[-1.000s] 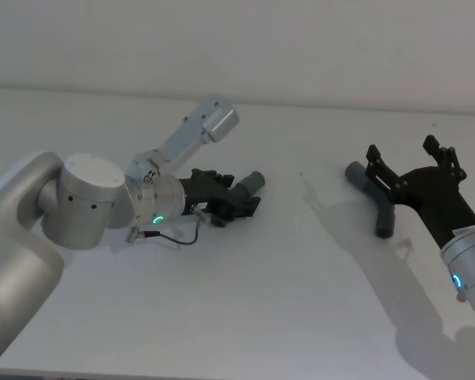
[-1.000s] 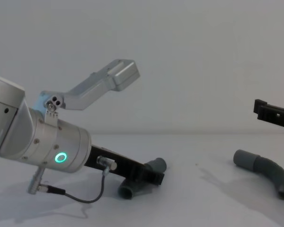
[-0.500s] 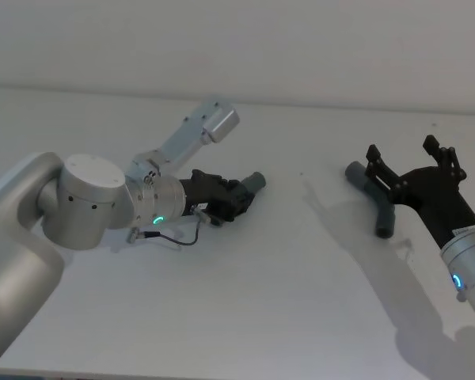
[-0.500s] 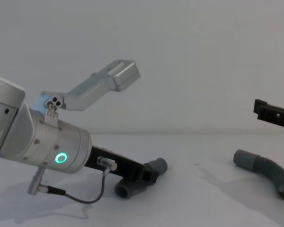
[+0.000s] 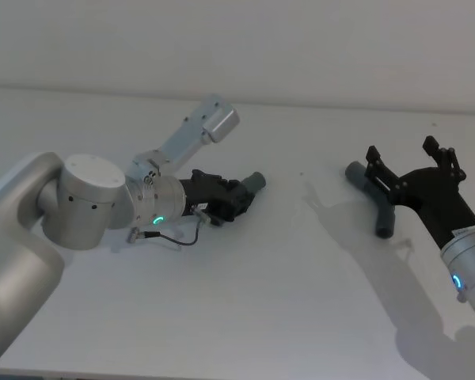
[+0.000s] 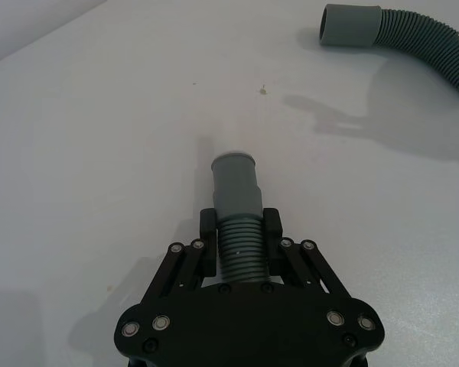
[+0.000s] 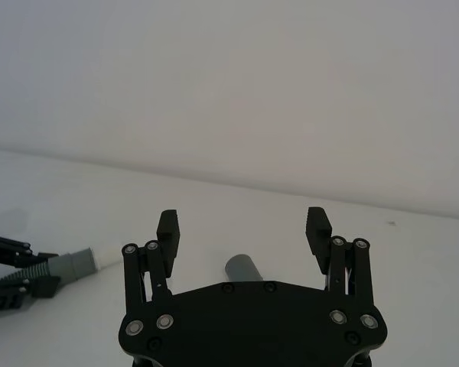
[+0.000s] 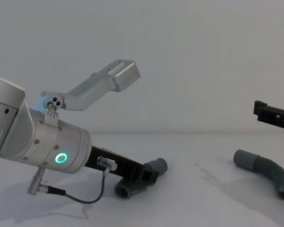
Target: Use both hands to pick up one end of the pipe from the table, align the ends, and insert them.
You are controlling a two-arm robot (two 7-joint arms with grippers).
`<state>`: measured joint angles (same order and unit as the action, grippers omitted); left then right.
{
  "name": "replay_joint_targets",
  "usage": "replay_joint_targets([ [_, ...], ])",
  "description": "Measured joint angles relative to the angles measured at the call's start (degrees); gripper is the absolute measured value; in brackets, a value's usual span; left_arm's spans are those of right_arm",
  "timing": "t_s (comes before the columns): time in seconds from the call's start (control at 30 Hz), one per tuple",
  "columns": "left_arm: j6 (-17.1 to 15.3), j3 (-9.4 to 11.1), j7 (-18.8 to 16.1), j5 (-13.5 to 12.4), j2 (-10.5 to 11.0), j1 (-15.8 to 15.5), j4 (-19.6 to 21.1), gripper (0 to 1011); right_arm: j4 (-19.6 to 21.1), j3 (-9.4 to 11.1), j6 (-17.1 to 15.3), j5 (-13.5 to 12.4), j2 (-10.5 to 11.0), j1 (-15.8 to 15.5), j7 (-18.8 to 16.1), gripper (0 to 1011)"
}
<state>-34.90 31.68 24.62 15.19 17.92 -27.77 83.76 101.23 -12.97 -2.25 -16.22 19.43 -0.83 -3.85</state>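
On the robot's left, low over the table (image 5: 261,309), a firm hold by the left gripper (image 5: 239,199) on the left pipe piece (image 5: 252,183). Fingers pressed against both sides of the ribbed stretch, just behind the smooth grey collar (image 6: 236,183). Collar jutting past the fingertips, toward the middle of the table. From the chest camera, no clear tilt: collar end farther back, other end nearer, beneath the gripper. Touching the table or not, impossible to tell.

On the right, well apart from all that, the right gripper (image 5: 405,157), fingers spread wide and holding nothing. Raised above the right pipe piece (image 5: 384,212) and clear of it in the chest view. Flat on the table, that curved piece, with one round end showing between the open fingers in the right wrist view and the rest hidden behind the palm.

Around the left wrist, a silver bracket (image 8: 109,78) sticking up and back, then a glowing green ring (image 8: 61,158), then a thin black cable (image 8: 85,199) looping down toward the table. Between the two pieces, bare surface with soft shadows (image 5: 356,253) of the right arm and one tiny dark speck (image 6: 265,90).

Underneath everything, plain white matte tabletop. Behind it, a pale grey wall (image 5: 237,39).
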Motion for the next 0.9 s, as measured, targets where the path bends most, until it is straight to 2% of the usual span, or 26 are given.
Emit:
replay_joint_targets([
  [0.3,0.0,0.0,0.0,0.0,0.0,0.0,0.0,343,0.43,-0.65,-3.33,1.67,1.32,0.51,-0.41,1004],
  [0.5,0.01,0.0,0.0,0.0,0.0,0.0,0.0,343,0.7,-1.43,-7.69,3.05,2.72,1.61,-1.19,1004],
  [0.6,0.01,0.0,0.0,0.01,0.0,0.0,0.0,343,0.71,-1.94,-11.14,3.76,3.49,2.57,-1.76,1004],
  [0.9,0.01,0.01,0.0,0.01,0.0,0.0,0.0,343,0.25,-2.13,-18.32,3.92,3.83,4.44,-2.87,1004],
])
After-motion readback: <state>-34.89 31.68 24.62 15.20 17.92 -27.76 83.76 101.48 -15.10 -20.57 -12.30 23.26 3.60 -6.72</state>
